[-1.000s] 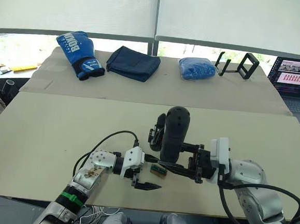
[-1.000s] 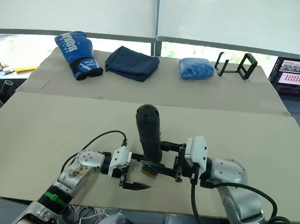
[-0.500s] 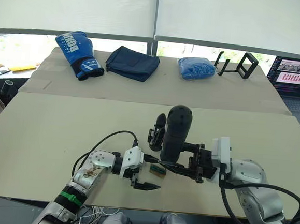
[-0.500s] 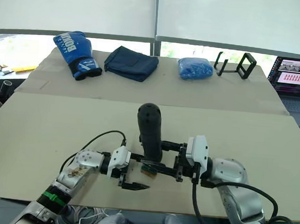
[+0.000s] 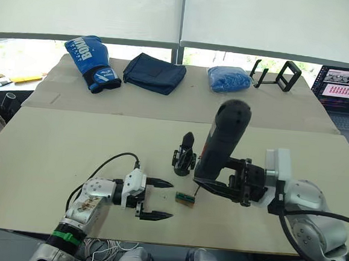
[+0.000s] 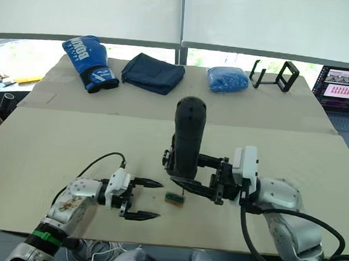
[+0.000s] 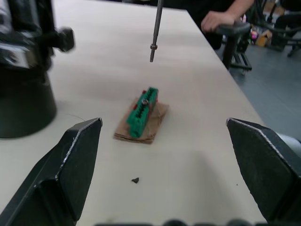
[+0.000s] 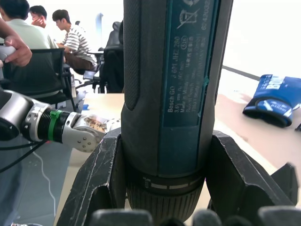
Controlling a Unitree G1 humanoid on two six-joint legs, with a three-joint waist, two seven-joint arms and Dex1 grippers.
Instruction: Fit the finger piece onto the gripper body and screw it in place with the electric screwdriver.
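Note:
The gripper body [image 5: 184,157] stands upright on the table's middle, a pointed black finger rising from its top. The finger piece as a loose part is out of view. My right gripper [image 5: 217,181] is shut on the electric screwdriver [image 5: 223,143], held nearly upright just right of the body, its thin bit [image 7: 156,28] hanging above the table. The barrel [image 8: 169,94] sits clamped between both fingers [image 8: 101,174]. My left gripper [image 5: 169,199] lies low on the table, left of the body, open and empty.
A small green-and-brown block [image 5: 185,197] lies between the two grippers. At the far edge are a blue boxing glove [image 5: 92,63], dark folded cloth [image 5: 155,73], blue bag [image 5: 229,79], black stand [image 5: 275,75] and a laptop [image 5: 344,89]. People sit beyond the table [image 8: 70,42].
The right gripper has lifted the screwdriver up and to the right, off the gripper body. The left gripper has drawn back to the left, away from the body.

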